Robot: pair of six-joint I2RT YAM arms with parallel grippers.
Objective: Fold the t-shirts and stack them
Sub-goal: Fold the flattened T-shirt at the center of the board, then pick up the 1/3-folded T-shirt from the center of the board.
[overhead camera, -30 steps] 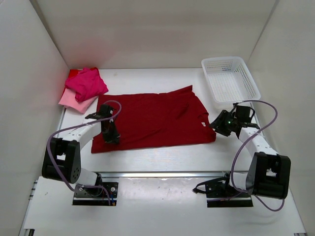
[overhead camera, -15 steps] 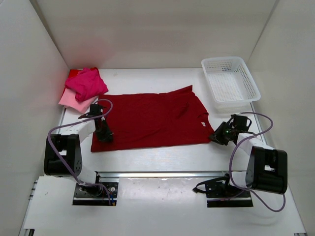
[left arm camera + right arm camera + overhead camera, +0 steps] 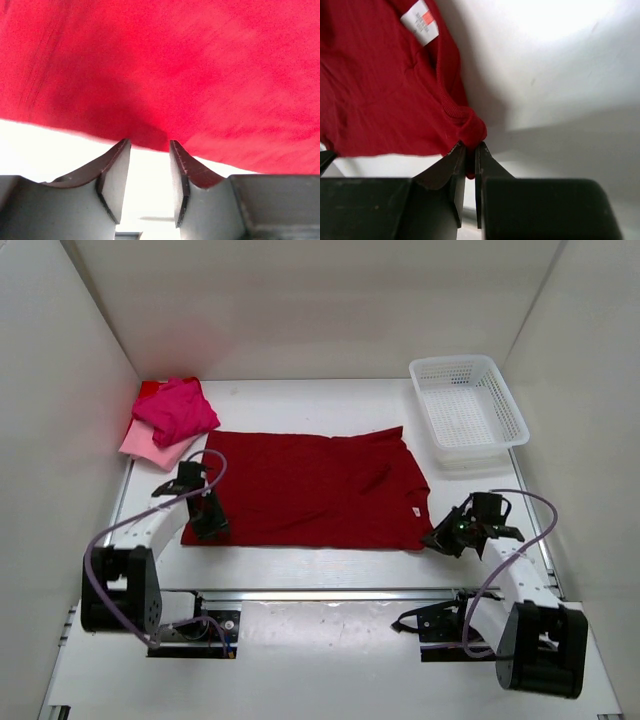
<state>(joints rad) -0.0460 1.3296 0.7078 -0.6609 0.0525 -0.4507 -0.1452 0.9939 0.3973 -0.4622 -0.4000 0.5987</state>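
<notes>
Between my two grippers, the crimson t-shirt (image 3: 310,490) lies spread flat on the white table (image 3: 330,570). It is roughly rectangular, with its near edge running from my left gripper (image 3: 208,528) at the near-left corner to my right gripper (image 3: 434,540) at the near-right corner. Cloth is soft matte knit, a few shallow creases toward the right side, and a small white label (image 3: 422,22) shows near the ribbed edge. Left gripper stands part open: dark curved fingers (image 3: 115,170) are apart with bare table showing between them, tips just at the shirt's edge, nothing pinched. Right gripper is closed tight on the shirt's bunched corner, red cloth squeezed between the two flat pads. Far left, well apart from both grippers, the hot pink t-shirt (image 3: 178,408) sits crumpled on top of the pale pink t-shirt (image 3: 145,445). Far right, a white plastic mesh basket (image 3: 465,410), rectangular.
</notes>
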